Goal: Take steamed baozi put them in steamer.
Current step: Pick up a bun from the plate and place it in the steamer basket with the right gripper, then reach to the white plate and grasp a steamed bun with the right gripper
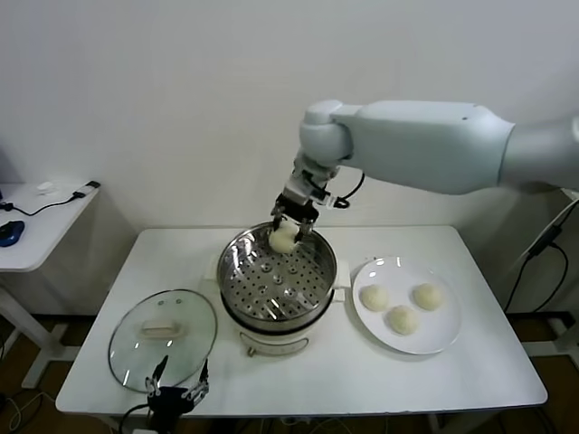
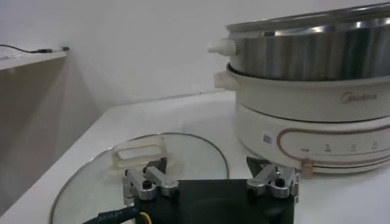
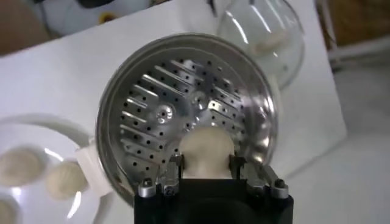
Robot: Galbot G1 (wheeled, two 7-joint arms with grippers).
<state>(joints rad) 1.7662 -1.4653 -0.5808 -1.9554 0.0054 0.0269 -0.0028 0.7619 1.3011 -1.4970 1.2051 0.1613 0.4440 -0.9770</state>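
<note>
Stainless-steel steamer [image 1: 278, 287] is overhung at its far side by the right tool [image 1: 286, 237], closed on one steamed baozi [image 1: 283, 239]. Released here, the bun could be caught on the rim. Three baozi [image 1: 403, 318] are left on a white plate [image 1: 450, 336]. The left tool [image 2: 211, 184] is held open beside the glass lid [image 1: 163, 338] on a white tabletop [image 1: 434, 380] against a plain wall.

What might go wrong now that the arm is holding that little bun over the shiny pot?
The right gripper holds one baozi above the far side of the steamer, not its centre; released here, the bun might catch the rim or roll. A tight squeeze could dent it. Three baozi remain on the plate, so later trips may crowd the tray. The left gripper waits by the glass lid.
</note>
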